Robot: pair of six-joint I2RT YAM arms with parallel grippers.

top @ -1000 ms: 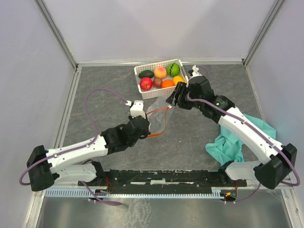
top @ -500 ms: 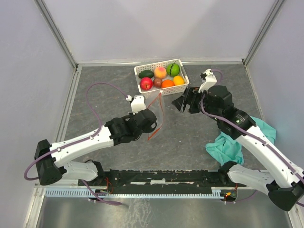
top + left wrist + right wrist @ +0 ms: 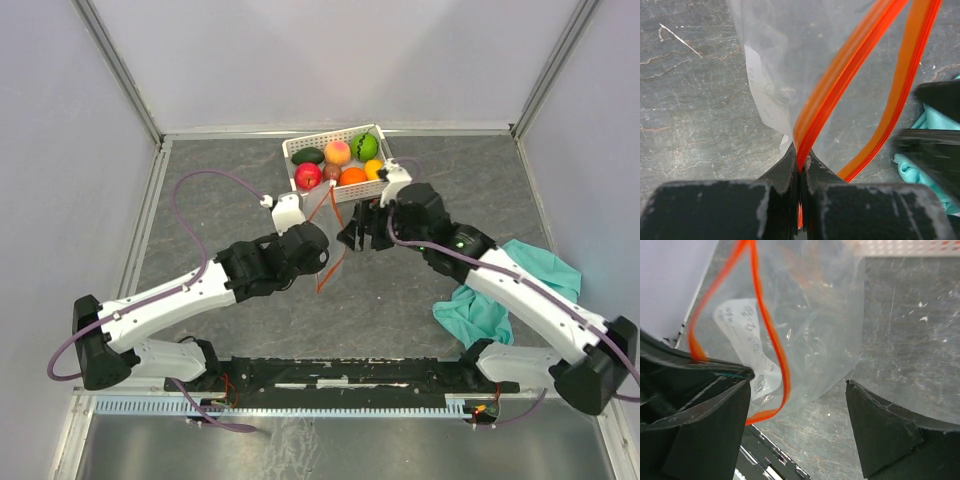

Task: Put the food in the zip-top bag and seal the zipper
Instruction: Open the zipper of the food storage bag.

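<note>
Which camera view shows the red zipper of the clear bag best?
The left wrist view: the zipper fills the frame, both strips large, one pinched in the left gripper. The right wrist view shows it as an open loop, partly hidden. The top view shows only a thin red line.

Soft even light, faint shadows; the zipper (image 3: pixel 844 75) close up is blurred.

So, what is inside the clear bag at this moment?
No food shows: through the zip-top bag I see only the grey table and a pale printed patch. The fruits sit in the basket. The left end effector covers one pinched edge.
</note>
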